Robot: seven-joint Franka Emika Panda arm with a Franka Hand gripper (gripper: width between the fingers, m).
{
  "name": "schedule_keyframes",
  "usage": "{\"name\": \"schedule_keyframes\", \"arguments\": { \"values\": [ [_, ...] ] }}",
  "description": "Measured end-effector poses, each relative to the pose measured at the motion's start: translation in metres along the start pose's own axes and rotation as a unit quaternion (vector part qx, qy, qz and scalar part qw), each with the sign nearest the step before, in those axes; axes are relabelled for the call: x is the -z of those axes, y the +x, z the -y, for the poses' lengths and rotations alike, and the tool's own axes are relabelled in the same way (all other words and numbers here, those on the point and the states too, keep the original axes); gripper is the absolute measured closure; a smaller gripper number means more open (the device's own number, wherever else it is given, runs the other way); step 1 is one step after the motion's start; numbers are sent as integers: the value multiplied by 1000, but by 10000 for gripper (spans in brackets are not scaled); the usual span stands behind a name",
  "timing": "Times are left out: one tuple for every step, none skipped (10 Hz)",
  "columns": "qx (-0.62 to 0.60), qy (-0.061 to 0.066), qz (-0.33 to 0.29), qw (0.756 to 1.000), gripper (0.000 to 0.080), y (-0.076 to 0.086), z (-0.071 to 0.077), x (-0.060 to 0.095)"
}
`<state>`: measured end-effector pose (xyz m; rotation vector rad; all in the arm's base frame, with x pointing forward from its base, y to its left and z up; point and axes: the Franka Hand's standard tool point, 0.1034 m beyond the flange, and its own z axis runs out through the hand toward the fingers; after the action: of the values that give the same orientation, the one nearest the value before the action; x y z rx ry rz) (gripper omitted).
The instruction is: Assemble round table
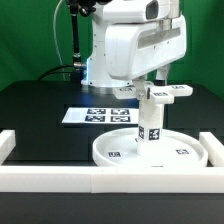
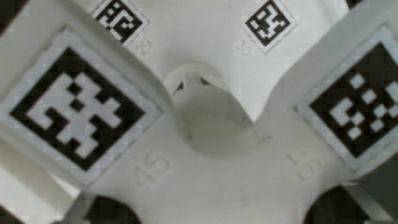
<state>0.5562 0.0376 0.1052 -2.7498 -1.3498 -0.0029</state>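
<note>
The large rimmed round disc (image 1: 118, 156) lies flat at the front of the black table. The short cylindrical leg (image 1: 150, 126) stands upright on its middle, tags facing out. The flat cross-shaped base (image 1: 168, 94) sits level on top of the leg. My gripper (image 1: 158, 84) comes down from above and is shut on it. In the wrist view the cross-shaped base (image 2: 210, 110) fills the picture, with tagged arms spreading out from its middle. The dark fingertips (image 2: 107, 210) sit in the notches between the arms, with my gripper (image 2: 222, 212) closed around the middle.
The marker board (image 1: 98, 114) lies flat behind the disc. Long white border rails run along the front (image 1: 110, 182), the exterior view's left (image 1: 8, 146) and the exterior view's right (image 1: 214, 146). The robot's white body (image 1: 125, 50) stands at the back.
</note>
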Motion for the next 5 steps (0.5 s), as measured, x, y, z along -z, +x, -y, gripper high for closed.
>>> {"name": "schedule_keyframes", "arguments": {
  "values": [
    [0, -1, -1, 1000, 356, 0, 0, 0],
    [1, -1, -1, 1000, 356, 1, 0, 0],
    [5, -2, -2, 1000, 356, 1, -1, 0],
    [9, -3, -3, 1000, 356, 1, -2, 0],
    [9, -3, -3, 1000, 356, 1, -2, 0]
  ]
}}
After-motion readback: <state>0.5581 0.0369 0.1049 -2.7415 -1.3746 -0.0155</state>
